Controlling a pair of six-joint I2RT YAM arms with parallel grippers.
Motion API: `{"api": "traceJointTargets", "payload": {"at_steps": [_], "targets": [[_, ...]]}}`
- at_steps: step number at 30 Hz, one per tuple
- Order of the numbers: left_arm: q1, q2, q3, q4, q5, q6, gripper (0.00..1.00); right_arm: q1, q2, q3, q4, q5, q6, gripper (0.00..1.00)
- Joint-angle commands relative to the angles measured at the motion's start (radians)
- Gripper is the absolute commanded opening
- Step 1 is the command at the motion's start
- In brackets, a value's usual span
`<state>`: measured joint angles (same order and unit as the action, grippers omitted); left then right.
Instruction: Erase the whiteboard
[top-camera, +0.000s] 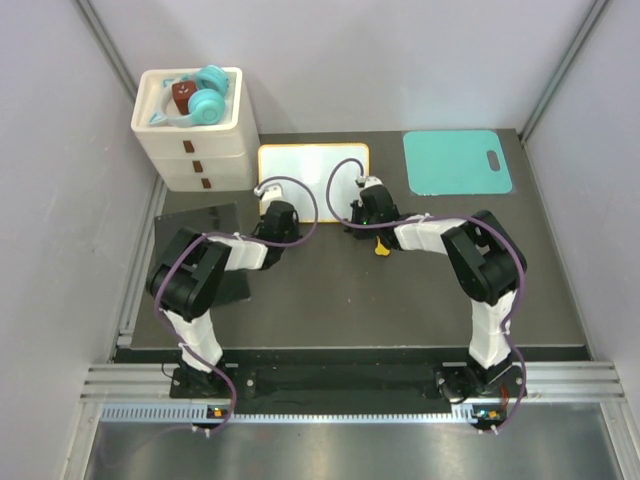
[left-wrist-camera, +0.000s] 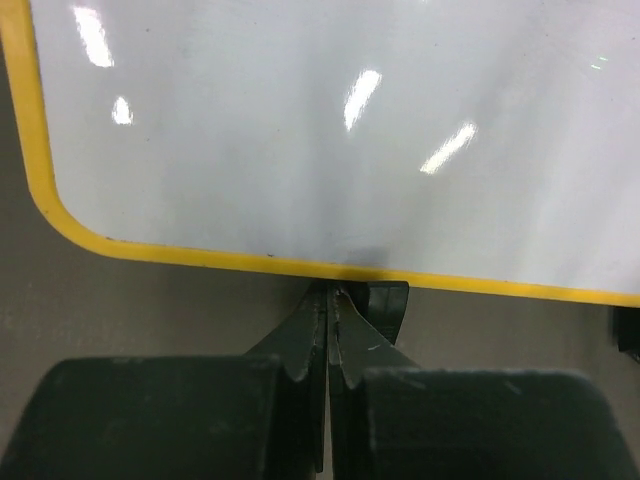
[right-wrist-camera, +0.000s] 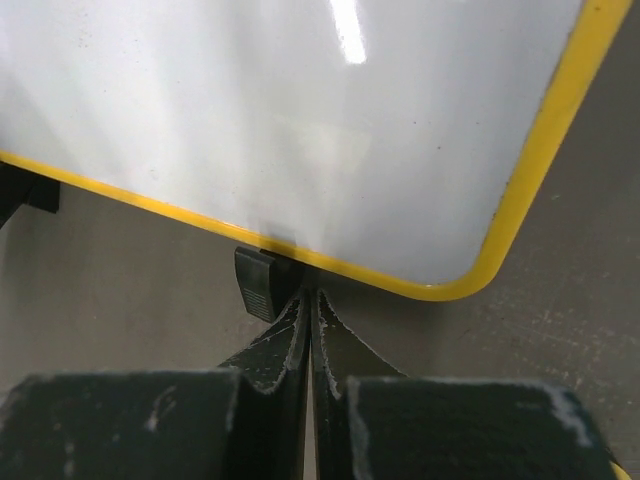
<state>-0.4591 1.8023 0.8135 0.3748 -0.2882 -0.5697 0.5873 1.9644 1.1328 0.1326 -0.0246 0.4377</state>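
Arm bases sit at the bottom of the top view, both arms reaching up-frame over the dark worktop (top-camera: 330, 300). A small yellow thing (top-camera: 381, 248) lies under the right forearm, centre frame; can't tell what it is. The black pad (top-camera: 198, 220) is mid left, partly under the left arm. The left claw (left-wrist-camera: 328, 295) is clenched and empty, its tips right at the near yellow edge of the board (left-wrist-camera: 330, 130), beside a black foot (left-wrist-camera: 388, 302) and close to the rounded corner at the frame's lower left. The right claw (right-wrist-camera: 308, 298) is also clenched and empty, at the same near edge by the other corner, next to a foot (right-wrist-camera: 262, 282). Whether either actually touches the frame is unclear. Likely parked there, or steadying the board from sliding. No wiper is in either claw. The board lies flat, upper centre of the top view, and its surface looks blank in both wrist views, only glare streaks, so the erasing looks done or nearly so. Further up-frame are the teal mat (top-camera: 457, 162) at upper right and the white drawers (top-camera: 195, 150) at upper left, with teal bits on top, all well apart from the claws.
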Motion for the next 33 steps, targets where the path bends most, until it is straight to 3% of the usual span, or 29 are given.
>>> {"api": "traceJointTargets", "payload": {"at_steps": [1,11,21,22,24,25,27,28,30,31,33], "targets": [[-0.078,0.078,0.062,0.004,0.117,-0.009,0.00,0.046,-0.032,-0.010,0.033,-0.054,0.004,0.00],[-0.078,-0.085,-0.082,-0.013,0.103,-0.062,0.00,0.045,-0.133,-0.059,-0.027,0.021,-0.028,0.00],[-0.078,-0.305,-0.161,-0.155,0.055,-0.059,0.00,0.045,-0.387,-0.177,-0.114,0.103,-0.053,0.06],[-0.078,-0.360,-0.190,-0.169,0.061,-0.058,0.02,0.046,-0.456,-0.194,-0.126,0.115,-0.053,0.10],[-0.078,-0.427,-0.226,-0.183,0.072,-0.056,0.21,0.046,-0.540,-0.266,-0.129,0.130,-0.053,0.23],[-0.078,-0.504,-0.264,-0.194,0.087,-0.055,0.28,0.045,-0.627,-0.295,-0.158,0.150,-0.053,0.37],[-0.078,-0.592,-0.313,-0.238,0.104,-0.050,0.47,0.046,-0.738,-0.390,-0.189,0.169,-0.050,0.53],[-0.078,-0.685,-0.329,-0.256,0.116,-0.047,0.52,0.045,-0.792,-0.456,-0.201,0.186,-0.044,0.67],[-0.078,-0.777,-0.361,-0.316,0.135,-0.041,0.66,0.046,-0.974,-0.517,-0.253,0.218,-0.037,0.80],[-0.078,-0.861,-0.367,-0.336,0.136,-0.036,0.70,0.045,-1.040,-0.566,-0.280,0.230,-0.033,0.91],[-0.076,-0.934,-0.378,-0.399,0.155,-0.030,0.87,0.045,-1.200,-0.602,-0.371,0.264,-0.024,0.99]]}}
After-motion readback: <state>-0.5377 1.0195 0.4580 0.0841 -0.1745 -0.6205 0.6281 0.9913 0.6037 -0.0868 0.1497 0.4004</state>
